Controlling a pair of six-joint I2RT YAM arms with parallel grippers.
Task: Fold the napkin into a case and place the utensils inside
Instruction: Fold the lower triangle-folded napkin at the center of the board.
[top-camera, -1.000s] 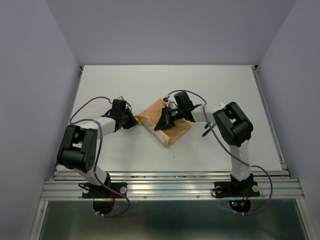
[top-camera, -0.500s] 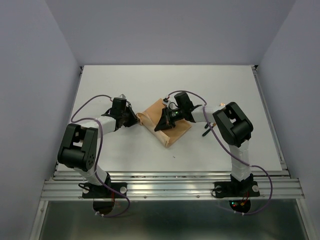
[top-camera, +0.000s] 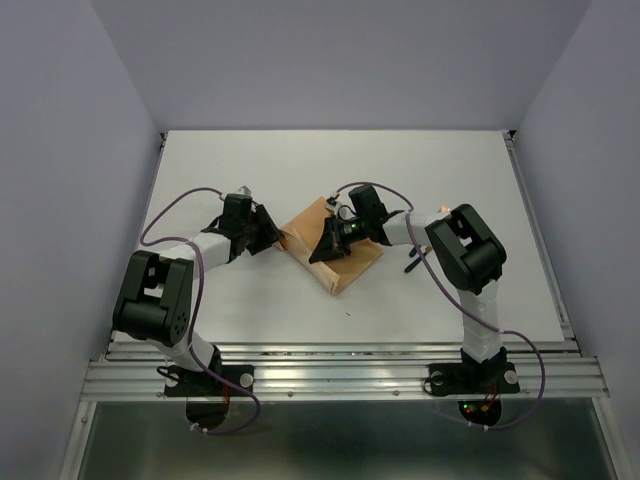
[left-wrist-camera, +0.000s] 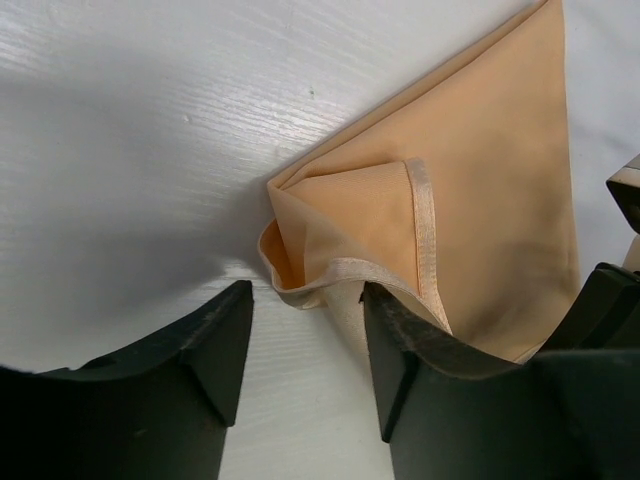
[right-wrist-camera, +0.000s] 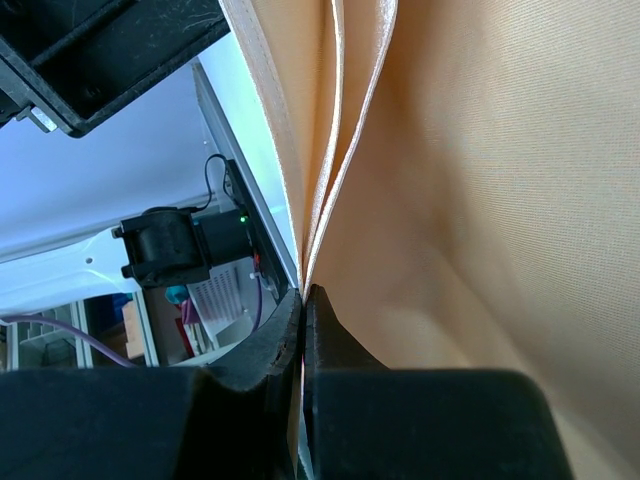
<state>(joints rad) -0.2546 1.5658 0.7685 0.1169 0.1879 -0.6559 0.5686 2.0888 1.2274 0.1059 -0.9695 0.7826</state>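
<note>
The peach-orange napkin (top-camera: 345, 262) lies in a broad slanted shape at the table's middle, with only its front-left edge folded over. In the left wrist view the napkin (left-wrist-camera: 490, 190) shows a turned-over hemmed corner. My left gripper (top-camera: 268, 232) is open at the napkin's left end. That corner lies just ahead of my left gripper (left-wrist-camera: 308, 300), and the right fingertip (left-wrist-camera: 395, 320) touches the hem. My right gripper (top-camera: 322, 252) is over the napkin. In its wrist view my right gripper (right-wrist-camera: 303, 300) is shut on the edge of the napkin (right-wrist-camera: 480, 200). Two dark utensil handles show beside the right arm, with orange ends behind it.
Purple cables (top-camera: 175, 208) loop from both arms over the white table (top-camera: 250, 170). Grey walls stand close at the left, right and back. A metal rail (top-camera: 340, 375) runs along the near edge by the arm bases.
My left gripper has opened and let go of the napkin's left corner, which now rests folded on the table. It barely moved. The right gripper has stayed shut on the cloth.
</note>
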